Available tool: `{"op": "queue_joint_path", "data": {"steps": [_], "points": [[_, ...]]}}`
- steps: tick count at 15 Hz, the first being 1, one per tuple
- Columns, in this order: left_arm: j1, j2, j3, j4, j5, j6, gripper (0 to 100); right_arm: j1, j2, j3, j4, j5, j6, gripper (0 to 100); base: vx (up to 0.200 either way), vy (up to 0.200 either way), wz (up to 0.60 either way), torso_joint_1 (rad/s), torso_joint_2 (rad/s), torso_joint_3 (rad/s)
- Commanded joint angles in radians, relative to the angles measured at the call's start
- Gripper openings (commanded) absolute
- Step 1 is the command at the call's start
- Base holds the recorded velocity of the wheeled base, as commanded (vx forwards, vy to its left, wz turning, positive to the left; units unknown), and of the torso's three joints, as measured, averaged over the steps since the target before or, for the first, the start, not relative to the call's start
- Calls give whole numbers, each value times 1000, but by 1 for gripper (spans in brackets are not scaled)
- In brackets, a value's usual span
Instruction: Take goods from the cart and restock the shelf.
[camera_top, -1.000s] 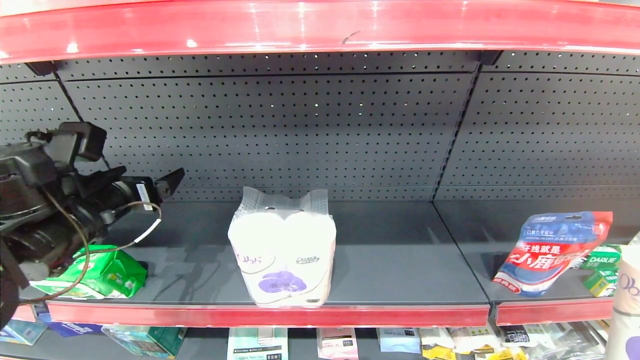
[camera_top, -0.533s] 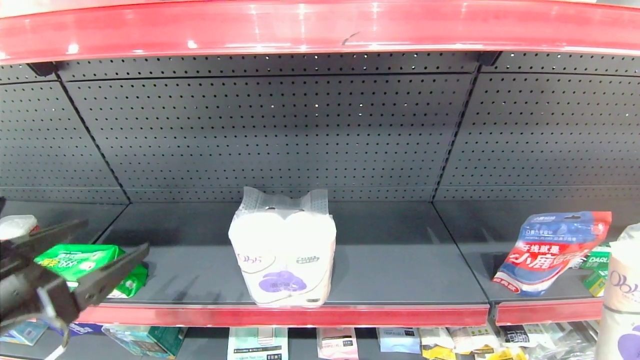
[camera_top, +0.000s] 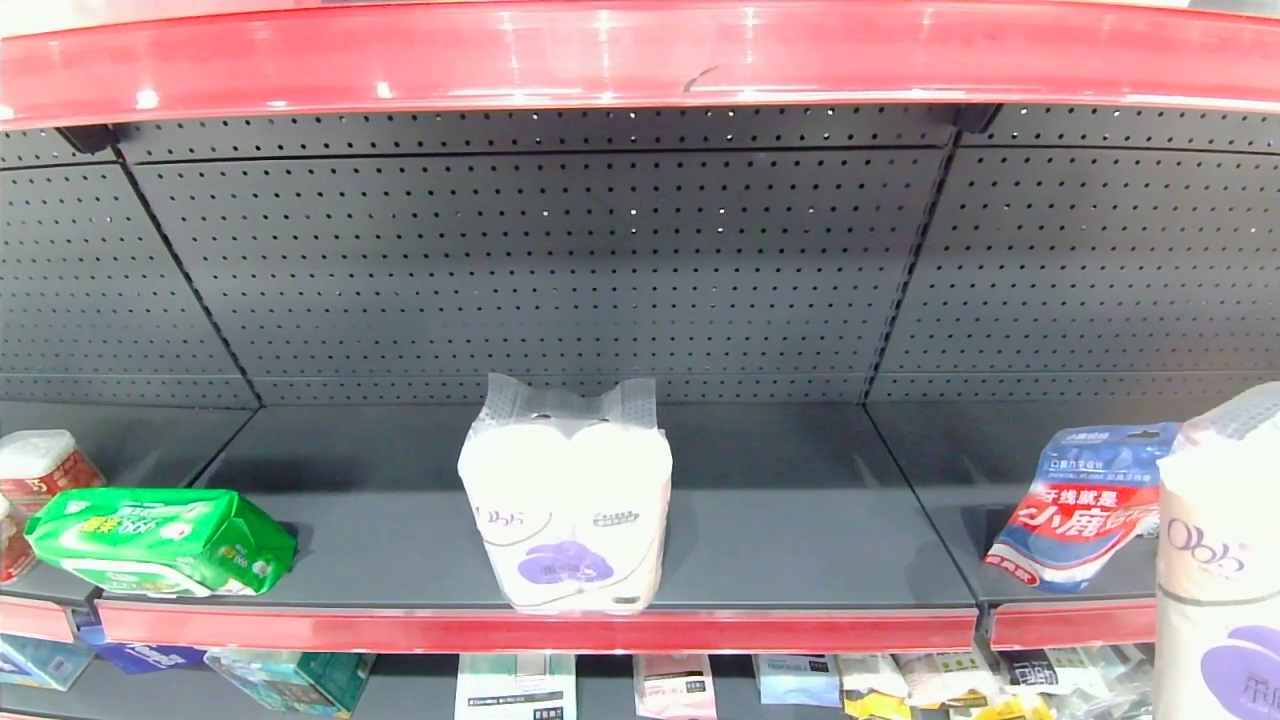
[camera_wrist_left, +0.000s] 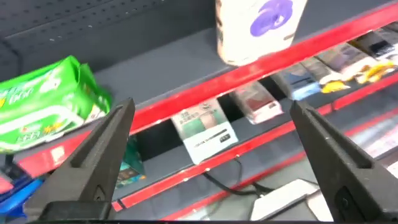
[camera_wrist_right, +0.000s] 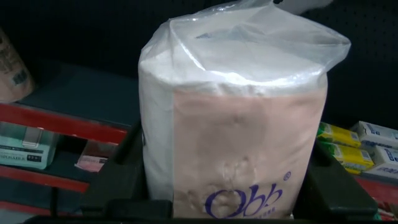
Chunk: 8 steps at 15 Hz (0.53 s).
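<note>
The right gripper (camera_wrist_right: 229, 186) is clamped on a tissue-roll pack (camera_top: 1215, 560), now risen at the head view's right, while the left gripper (camera_wrist_left: 214, 146), wide and empty, has pulled back clear of the red front lip (camera_top: 540, 630): placing looks next. Past that lip, bare shelf (camera_top: 800, 500) lies open between the standing pack (camera_top: 565, 510) and the pouch (camera_top: 1090, 505).

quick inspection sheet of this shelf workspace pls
surface: grey shelf board with red front rail
job's things: tissue pack standing upright at centre front; second tissue pack held up at the right
clutter: green wipes pack, tub, blue-red pouch
grippers: left gripper open, empty, facing the shelf front; right gripper shut on second tissue pack
cables: apparently one thin dark cord below the lower rail
surroundings: perforated back panel; lower shelf of small packets
</note>
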Motion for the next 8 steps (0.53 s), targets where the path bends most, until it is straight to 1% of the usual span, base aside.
{"op": "queue_joint_path", "data": {"steps": [1, 4, 6, 8], "points": [[0, -159, 87, -4, 22, 4, 100, 3, 20, -6, 2, 0, 0, 0, 0, 0, 0, 0, 0, 0], [0, -149, 112, -26, 22, -13, 100, 1, 28, -5, 2, 0, 2, 0, 0, 0, 0, 0, 0, 0], [0, -153, 112, -26, 25, -13, 100, 3, 28, 3, 2, 2, 2, 0, 0, 0, 0, 0, 0, 0], [0, -149, 112, -26, 42, -13, 100, 3, 30, 6, 2, 3, 5, 0, 0, 0, 0, 0, 0, 0]]}}
